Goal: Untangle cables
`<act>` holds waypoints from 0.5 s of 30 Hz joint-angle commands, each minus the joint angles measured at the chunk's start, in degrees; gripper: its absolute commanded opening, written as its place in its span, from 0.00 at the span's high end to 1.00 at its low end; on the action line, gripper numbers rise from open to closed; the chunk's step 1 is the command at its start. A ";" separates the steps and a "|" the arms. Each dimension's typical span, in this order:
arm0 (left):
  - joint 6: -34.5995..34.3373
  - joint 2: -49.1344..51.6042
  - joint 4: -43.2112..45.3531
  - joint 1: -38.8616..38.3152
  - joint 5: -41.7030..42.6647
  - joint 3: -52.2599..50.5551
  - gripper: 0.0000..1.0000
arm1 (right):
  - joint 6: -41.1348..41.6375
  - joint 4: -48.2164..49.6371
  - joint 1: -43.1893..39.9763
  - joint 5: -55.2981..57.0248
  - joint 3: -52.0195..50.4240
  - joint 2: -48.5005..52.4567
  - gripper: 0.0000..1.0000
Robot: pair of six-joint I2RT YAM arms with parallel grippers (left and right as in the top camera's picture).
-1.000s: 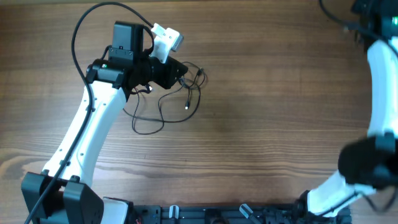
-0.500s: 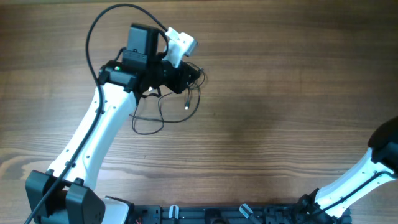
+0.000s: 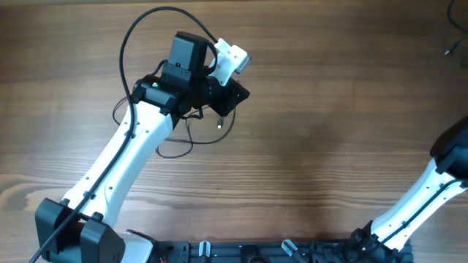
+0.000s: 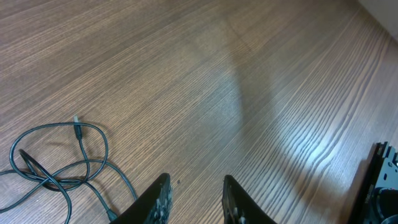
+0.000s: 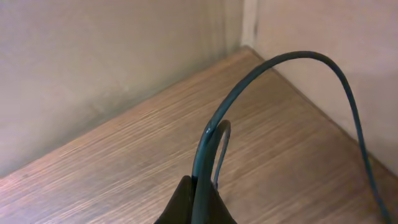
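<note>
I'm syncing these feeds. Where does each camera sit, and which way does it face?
Overhead: above the table, looking down; left arm over the cable loops, right arm at the right edge.
Left wrist: on the left arm, facing forward and down at the table; open left claw at the bottom.
Right wrist: on the right arm, facing a wall corner; right claw shut on a held cable.
Shared: overhead and left wrist both show the cable loops.
</note>
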 commanded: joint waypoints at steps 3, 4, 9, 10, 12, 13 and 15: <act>-0.15 -1.25 0.37 -0.13 -0.24 0.42 0.71 | -0.96 -1.22 1.99 6.78 1.81 2.51 0.96; -0.13 -1.25 0.37 -0.13 -0.24 0.42 0.71 | -1.49 -1.95 1.97 8.41 1.81 2.62 0.96; -0.13 -1.25 0.33 -0.13 -0.24 0.42 0.71 | -1.90 -3.61 1.97 17.66 1.81 2.80 0.96; -0.13 -1.25 0.33 -0.13 -0.24 0.42 0.71 | -1.95 -3.67 1.92 17.94 1.81 2.80 0.96; -0.13 -1.25 0.35 -0.13 -0.24 0.42 0.71 | -1.99 -3.96 1.95 17.94 1.81 2.80 0.96; -0.11 -1.25 0.35 -0.13 -0.24 0.42 0.71 | -2.01 -4.13 1.92 17.81 1.81 2.80 0.96; -0.13 -1.25 0.28 -0.13 -0.24 0.42 0.71 | -1.77 -5.01 1.92 17.75 1.81 2.80 0.38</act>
